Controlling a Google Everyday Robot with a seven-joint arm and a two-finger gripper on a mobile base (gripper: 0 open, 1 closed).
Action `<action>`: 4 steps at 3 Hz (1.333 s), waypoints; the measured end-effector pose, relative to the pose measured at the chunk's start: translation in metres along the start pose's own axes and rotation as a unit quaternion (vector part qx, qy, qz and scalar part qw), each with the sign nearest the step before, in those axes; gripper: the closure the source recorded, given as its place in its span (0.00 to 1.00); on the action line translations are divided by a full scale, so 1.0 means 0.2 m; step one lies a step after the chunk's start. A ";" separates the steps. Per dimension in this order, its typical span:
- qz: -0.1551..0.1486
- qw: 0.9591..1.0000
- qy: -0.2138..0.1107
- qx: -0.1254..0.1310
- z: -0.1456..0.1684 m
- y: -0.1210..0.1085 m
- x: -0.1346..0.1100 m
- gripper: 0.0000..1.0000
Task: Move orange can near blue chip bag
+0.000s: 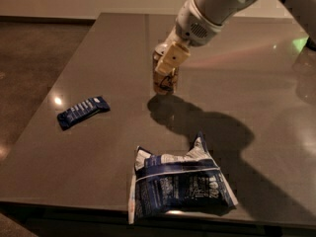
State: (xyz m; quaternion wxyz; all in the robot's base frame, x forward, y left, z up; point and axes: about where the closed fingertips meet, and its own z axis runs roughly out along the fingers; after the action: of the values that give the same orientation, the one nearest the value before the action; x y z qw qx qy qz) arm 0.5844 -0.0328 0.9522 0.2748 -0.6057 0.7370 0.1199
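Observation:
My gripper hangs from the white arm coming in from the upper right and is shut on the orange can, an orange-gold can with dark lettering, held just above the dark table at its middle. The gripper's pale fingers cover the can's upper part. The blue chip bag, a large dark blue and white foil bag, lies flat near the table's front edge, below and slightly right of the can, about a bag's length away.
A small slim dark blue bar wrapper lies on the table's left side. The dark table has its front edge just below the bag and its left edge running diagonally. The arm's shadow falls between can and bag.

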 end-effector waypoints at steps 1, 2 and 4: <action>-0.028 0.999 -0.002 -0.020 -0.06 0.10 0.10 1.00; -0.082 0.996 -0.019 -0.037 -0.14 0.23 0.17 1.00; -0.125 0.990 0.006 -0.063 -0.16 0.37 0.15 1.00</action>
State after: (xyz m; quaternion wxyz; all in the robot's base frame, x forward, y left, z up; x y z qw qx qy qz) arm 0.5017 -0.0556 0.9502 0.2447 -0.7098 0.6482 0.1268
